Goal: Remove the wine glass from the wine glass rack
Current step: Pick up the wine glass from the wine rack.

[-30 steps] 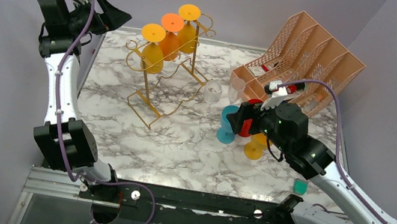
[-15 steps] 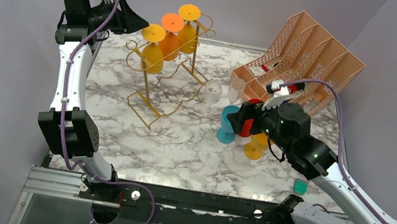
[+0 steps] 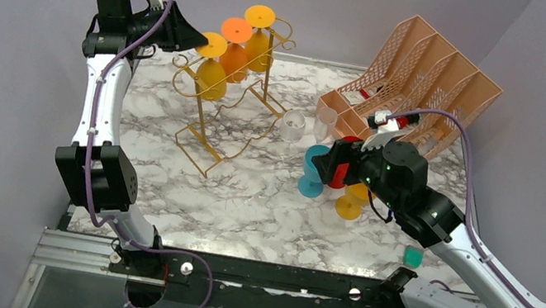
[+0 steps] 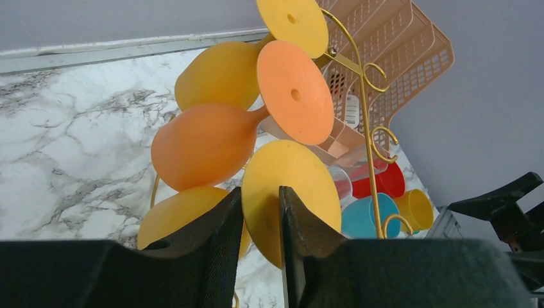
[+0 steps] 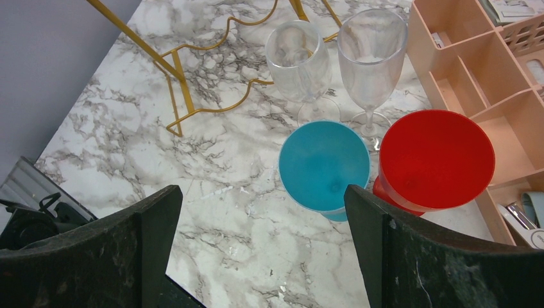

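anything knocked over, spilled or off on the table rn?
Nothing stands out. The three hanging glasses sit bowl-down on the gold rack; the blue glass, red glass and two clear glasses stand upright. No spill visible.

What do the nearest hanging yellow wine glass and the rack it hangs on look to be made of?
Yellow wine glass: probably plastic. It is opaque and evenly coloured, with a matte to satin surface and no glassy glint or see-through edge.
Wine glass rack: thin metal wire, it seems, with a shiny gold finish. It is bent into waves, scroll ends and looped feet.
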